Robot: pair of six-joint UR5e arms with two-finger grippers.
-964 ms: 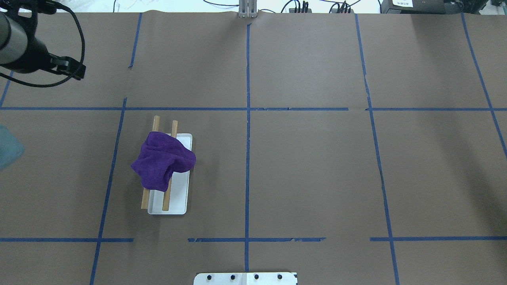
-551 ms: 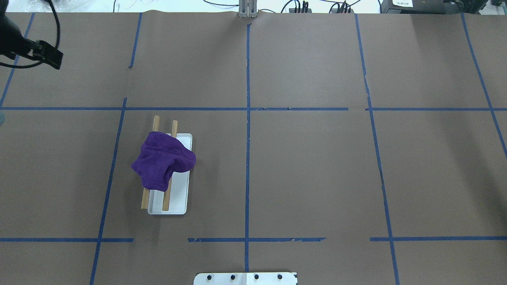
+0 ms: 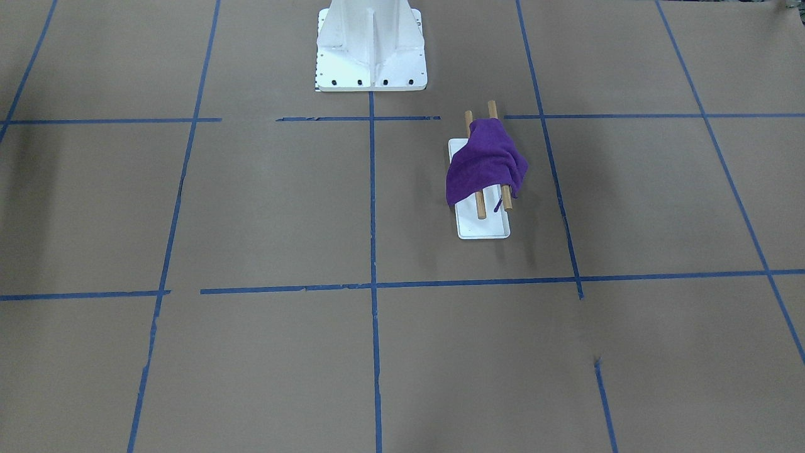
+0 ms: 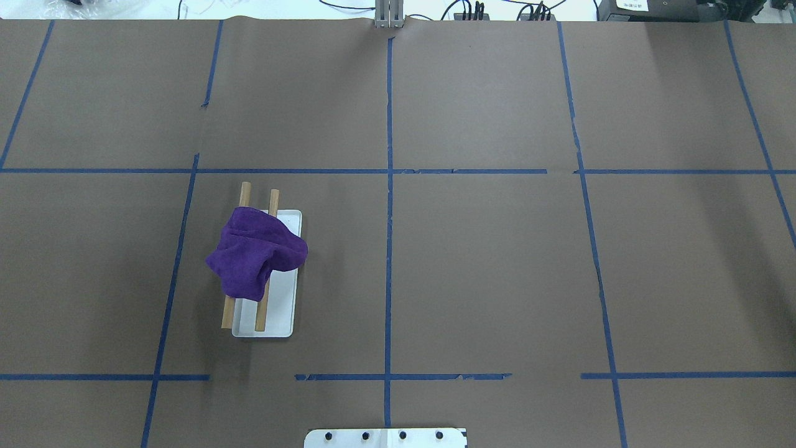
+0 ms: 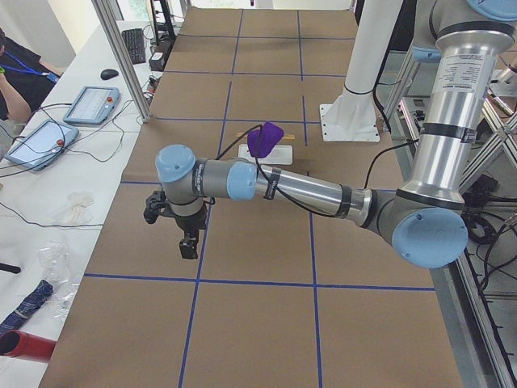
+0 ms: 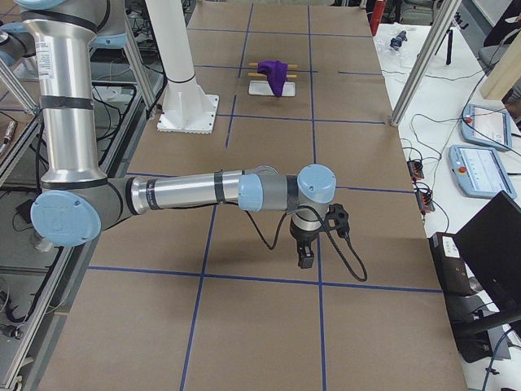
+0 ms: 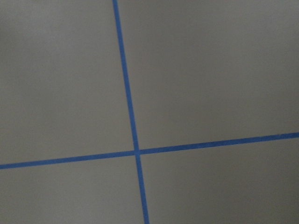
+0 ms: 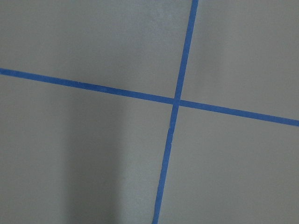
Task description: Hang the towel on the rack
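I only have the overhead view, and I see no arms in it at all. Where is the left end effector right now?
Observer: The left side view shows the left end effector pointing down over the table near its left end, well away from the rack.
Operator: And the right one?
Observer: In the right side view the right end effector points down near the table's right end, far from the towel.
Operator: Is either one open?
Observer: I cannot tell. Each wrist view shows only a tape crossing on brown paper.
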